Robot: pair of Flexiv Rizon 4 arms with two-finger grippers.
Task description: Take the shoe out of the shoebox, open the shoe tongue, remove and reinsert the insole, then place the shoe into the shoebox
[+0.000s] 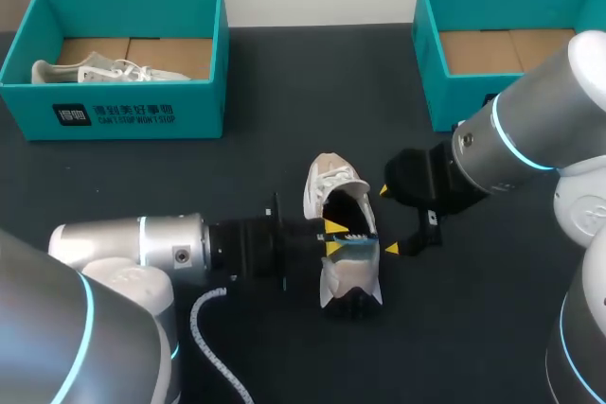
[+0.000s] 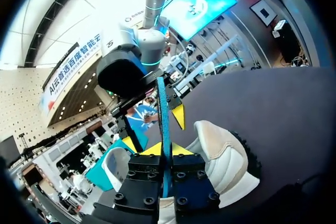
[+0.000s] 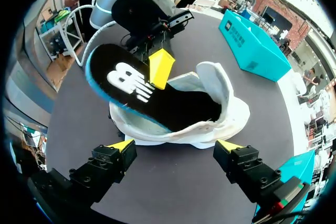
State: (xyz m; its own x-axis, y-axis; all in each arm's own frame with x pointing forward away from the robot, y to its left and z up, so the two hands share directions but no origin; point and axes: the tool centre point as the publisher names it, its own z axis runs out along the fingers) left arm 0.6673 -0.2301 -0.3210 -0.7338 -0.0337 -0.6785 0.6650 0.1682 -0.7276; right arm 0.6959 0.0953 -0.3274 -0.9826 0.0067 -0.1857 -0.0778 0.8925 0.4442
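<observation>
Dark table (image 1: 284, 82) carrying two teal shoeboxes at its far side, well apart. The left shoebox (image 1: 123, 106) holds a second shoe (image 1: 104, 71), white, lying on the cardboard floor. The right shoebox (image 1: 492, 2) shows its cardboard floor, and its near corner is hidden behind the right arm (image 1: 521, 134).

The left arm (image 1: 142, 248) enters from the near left and lies low across the table, pointing toward the middle. The right arm comes in from the right, also toward the middle.

The shoe (image 1: 331, 186), white with a padded collar, rests on the table between the two arms, nearer the front edge than the boxes.

The insole (image 3: 126, 82) has a black upper face with a white mark and a blue rim. One end sits in the shoe's opening. The other end is raised out of it and tilted toward the left arm.

The left gripper (image 2: 164, 150) has its fingers narrow, clamped on the raised end of the insole from both faces. The left wrist view shows the insole edge-on as a thin blue line between the yellow tips.

The right gripper (image 3: 176, 145) has its fingers spread wide and holds nothing. Its yellow tips stand just beside the shoe, one toward each end.
</observation>
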